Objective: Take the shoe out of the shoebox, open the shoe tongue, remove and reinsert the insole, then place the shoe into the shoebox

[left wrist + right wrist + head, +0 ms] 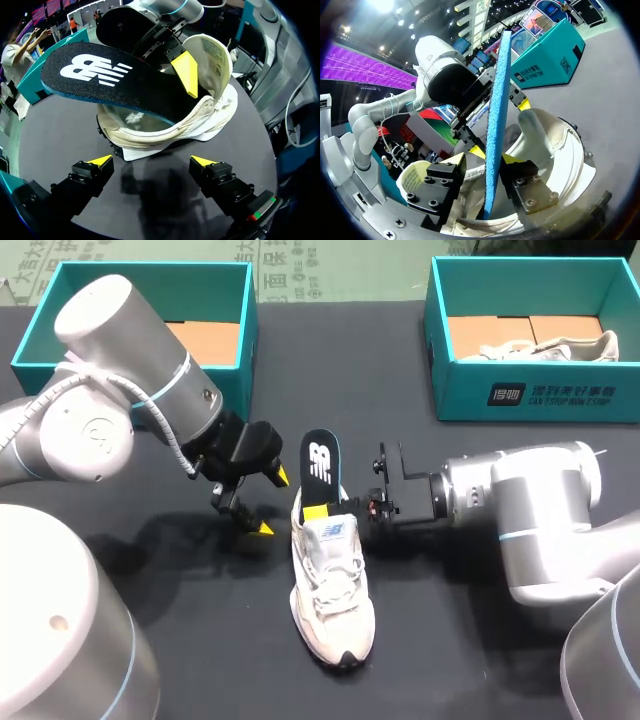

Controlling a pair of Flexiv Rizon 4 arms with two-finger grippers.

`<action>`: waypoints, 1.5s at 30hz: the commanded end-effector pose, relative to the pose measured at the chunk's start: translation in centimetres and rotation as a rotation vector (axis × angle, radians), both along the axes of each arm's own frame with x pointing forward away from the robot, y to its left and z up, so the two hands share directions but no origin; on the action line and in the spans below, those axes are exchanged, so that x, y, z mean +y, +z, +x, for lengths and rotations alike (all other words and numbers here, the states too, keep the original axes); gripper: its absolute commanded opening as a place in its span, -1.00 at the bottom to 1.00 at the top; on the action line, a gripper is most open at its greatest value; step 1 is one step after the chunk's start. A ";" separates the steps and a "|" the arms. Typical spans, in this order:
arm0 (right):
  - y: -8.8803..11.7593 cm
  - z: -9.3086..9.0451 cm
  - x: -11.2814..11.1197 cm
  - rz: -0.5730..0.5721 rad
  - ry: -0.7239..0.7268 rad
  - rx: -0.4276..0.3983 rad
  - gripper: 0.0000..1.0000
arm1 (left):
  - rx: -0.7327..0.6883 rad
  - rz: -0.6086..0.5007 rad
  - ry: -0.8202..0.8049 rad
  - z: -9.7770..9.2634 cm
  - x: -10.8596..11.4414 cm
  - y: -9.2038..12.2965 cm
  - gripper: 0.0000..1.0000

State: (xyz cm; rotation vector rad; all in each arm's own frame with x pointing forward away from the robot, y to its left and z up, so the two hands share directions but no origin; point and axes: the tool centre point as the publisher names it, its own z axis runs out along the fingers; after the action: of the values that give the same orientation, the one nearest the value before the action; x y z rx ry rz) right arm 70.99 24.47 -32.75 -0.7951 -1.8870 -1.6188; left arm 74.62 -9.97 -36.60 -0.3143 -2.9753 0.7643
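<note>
The right hand [492, 160] pinches the thin black foam insole [100, 80], half out of the cream sneaker [330, 590] at the table's [230, 660] middle. It looks light and floppy, best held near its heel. The left hand [151, 162] is released.

a large white logo stood on the black insole [320, 462], and a smaller blue one on the upper of the white shoe [330, 600]. the front wall of the right shoebox [560, 395] bore a white mark and a line of small print, too fine to make out. the inside of the shoe tongue [214, 55] carried a printed label, not legible.
</note>
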 end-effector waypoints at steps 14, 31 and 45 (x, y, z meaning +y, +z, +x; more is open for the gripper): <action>1.7 1.7 0.3 -0.031 0.018 -0.026 -0.19 | -0.020 0.016 0.041 -0.9 -0.3 0.3 1.00; -0.6 1.6 0.0 -0.009 0.004 0.047 -1.00 | -0.026 0.022 0.036 -1.1 -0.4 0.5 1.00; -1.2 0.0 0.5 -0.029 -0.004 0.070 -0.61 | -0.026 0.022 0.036 -1.1 -0.4 0.5 1.00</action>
State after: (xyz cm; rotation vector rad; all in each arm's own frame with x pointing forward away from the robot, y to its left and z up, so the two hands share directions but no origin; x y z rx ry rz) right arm 71.15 24.79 -34.46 -0.8486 -1.8470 -1.5567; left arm 73.63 -10.36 -36.15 -0.2726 -3.0169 0.7377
